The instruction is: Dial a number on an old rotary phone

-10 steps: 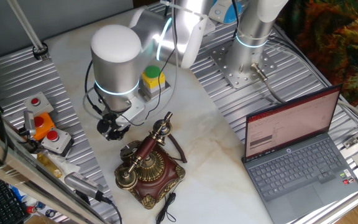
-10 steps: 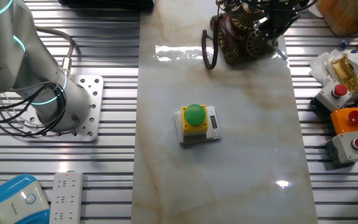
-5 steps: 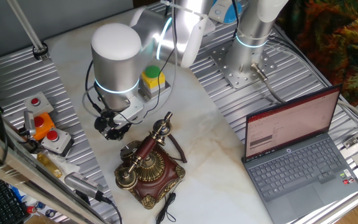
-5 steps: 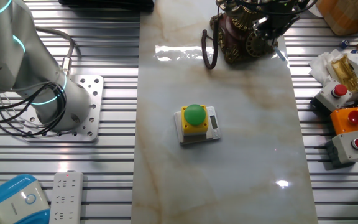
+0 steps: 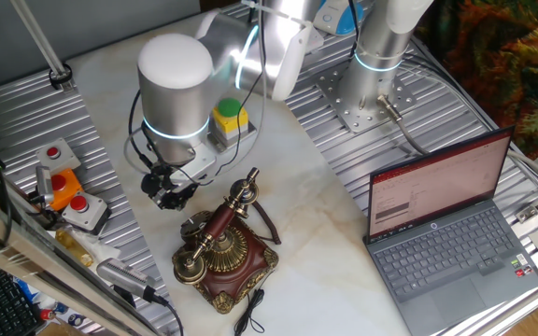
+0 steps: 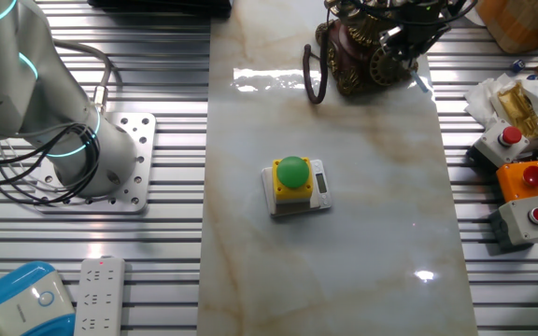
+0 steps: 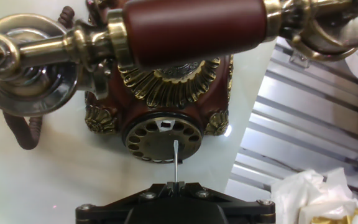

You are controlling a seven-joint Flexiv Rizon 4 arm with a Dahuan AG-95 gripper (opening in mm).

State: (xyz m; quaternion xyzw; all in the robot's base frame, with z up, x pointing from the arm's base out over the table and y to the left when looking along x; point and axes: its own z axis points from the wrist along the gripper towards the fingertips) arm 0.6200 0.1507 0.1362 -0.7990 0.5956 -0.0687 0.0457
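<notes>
The old rotary phone point(image 5: 224, 252) stands on the marble slab with its brass-and-wood handset point(image 7: 191, 28) across the cradle. Its brass dial point(image 7: 163, 138) faces my hand, low on the wooden base. My gripper point(image 7: 176, 185) is shut on a thin metal rod point(image 7: 176, 162) that points at the dial. The rod's tip lies over the dial's lower middle; whether it touches I cannot tell. From the fixed views, the gripper point(image 5: 168, 191) hangs just left of the phone, and it point(image 6: 409, 33) sits at the phone point(image 6: 362, 51) by the far edge.
A yellow box with a green button point(image 6: 294, 184) sits mid-slab. Grey boxes with red buttons point(image 6: 521, 219) and crumpled paper point(image 7: 316, 196) lie on the ribbed metal beside the phone. An open laptop point(image 5: 446, 233) stands on the other side. The phone's dark brown cord point(image 6: 311, 75) loops beside its base.
The hand has stayed in place by the phone in the fixed view. The phone has not moved.
</notes>
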